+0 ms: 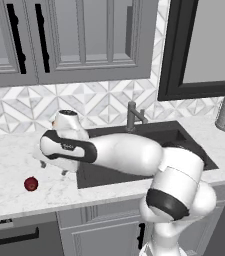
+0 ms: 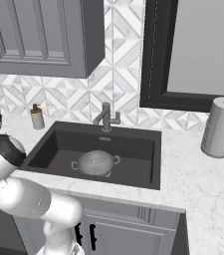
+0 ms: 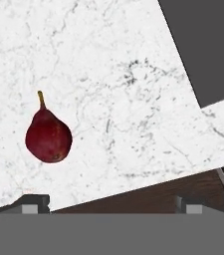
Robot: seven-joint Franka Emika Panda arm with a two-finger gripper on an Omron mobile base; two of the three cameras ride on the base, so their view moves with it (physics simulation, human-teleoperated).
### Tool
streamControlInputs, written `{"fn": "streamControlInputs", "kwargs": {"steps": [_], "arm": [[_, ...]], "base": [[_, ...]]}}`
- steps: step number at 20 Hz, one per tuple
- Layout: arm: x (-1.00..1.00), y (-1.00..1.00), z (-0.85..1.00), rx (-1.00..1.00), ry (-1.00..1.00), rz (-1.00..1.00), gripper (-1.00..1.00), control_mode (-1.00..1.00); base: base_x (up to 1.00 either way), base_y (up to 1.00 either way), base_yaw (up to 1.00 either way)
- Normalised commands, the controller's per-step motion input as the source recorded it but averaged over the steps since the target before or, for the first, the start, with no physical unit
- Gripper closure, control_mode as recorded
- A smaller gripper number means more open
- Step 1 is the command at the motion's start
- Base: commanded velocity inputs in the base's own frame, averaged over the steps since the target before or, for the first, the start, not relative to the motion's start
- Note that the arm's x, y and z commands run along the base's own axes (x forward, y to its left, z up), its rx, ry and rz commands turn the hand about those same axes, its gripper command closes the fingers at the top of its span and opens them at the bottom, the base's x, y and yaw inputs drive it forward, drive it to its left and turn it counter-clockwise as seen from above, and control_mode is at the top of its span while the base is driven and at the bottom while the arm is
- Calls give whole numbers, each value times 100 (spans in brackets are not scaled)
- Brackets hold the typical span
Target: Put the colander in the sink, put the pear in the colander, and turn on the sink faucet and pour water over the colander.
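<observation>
The dark red pear (image 1: 31, 184) lies on the white marble counter left of the sink (image 1: 184, 137), near the front edge. My gripper (image 1: 54, 166) hangs open above the counter, a little right of and behind the pear. In the hand view the pear (image 3: 48, 137) lies on its side, stem up, left of the line between my wide-apart fingertips (image 3: 31, 203), and nothing is between them. The silvery colander (image 2: 96, 163) stands upright in the dark sink (image 2: 138, 142), below the grey faucet (image 2: 106, 117). No water shows. My arm hides the colander in the left base view, where the faucet (image 1: 132, 116) rises behind the basin.
A soap pump bottle (image 2: 37, 117) stands at the sink's back left corner. A paper towel roll (image 2: 219, 127) is on the counter to the right. The counter's front edge (image 3: 133, 191) runs close below the pear, and a corner of the sink (image 3: 203, 45) lies off to one side.
</observation>
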Motion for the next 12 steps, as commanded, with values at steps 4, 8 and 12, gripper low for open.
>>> {"fn": "streamControlInputs", "kwargs": {"steps": [4, 8, 12], "arm": [[5, 46, 0, -6, 2, 1, -100, -100], [0, 40, -3, -8, 1, 0, -100, -100], [0, 18, -13, -12, 0, 0, -100, -100]], "base": [[0, 0, 0], [0, 0, 0], [0, 0, 0]]}}
